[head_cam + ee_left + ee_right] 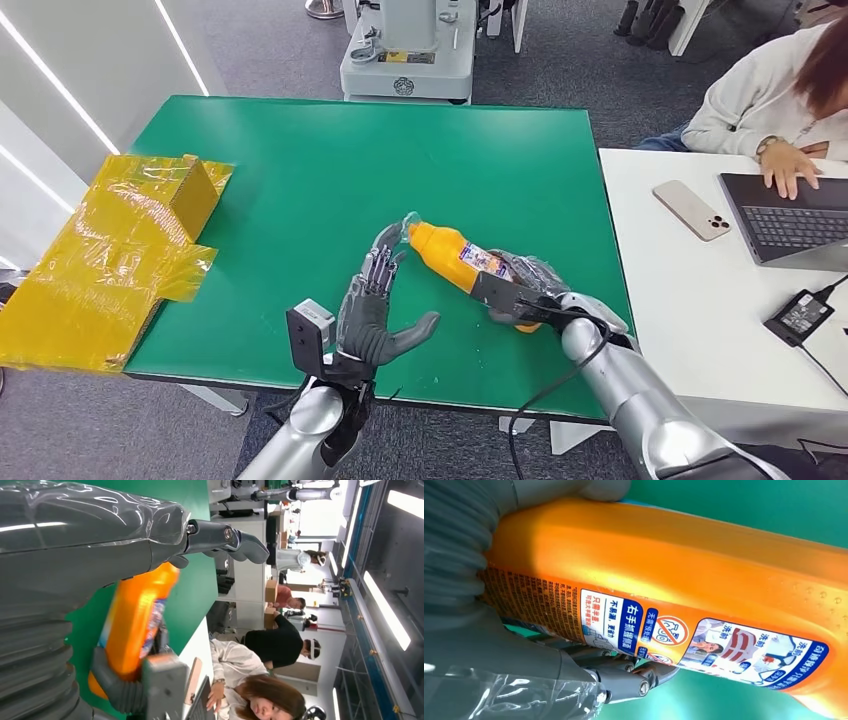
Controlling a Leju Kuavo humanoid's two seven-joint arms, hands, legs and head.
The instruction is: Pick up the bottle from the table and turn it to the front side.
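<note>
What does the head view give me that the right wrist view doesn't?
Head view alone: the left hand, open, its fingertips up by the bottle's cap end, the green table, the yellow box, and a person at a laptop. Right wrist view alone: the label close enough to show its printed panels. Both: the orange bottle gripped at its base end by the right hand.
</note>
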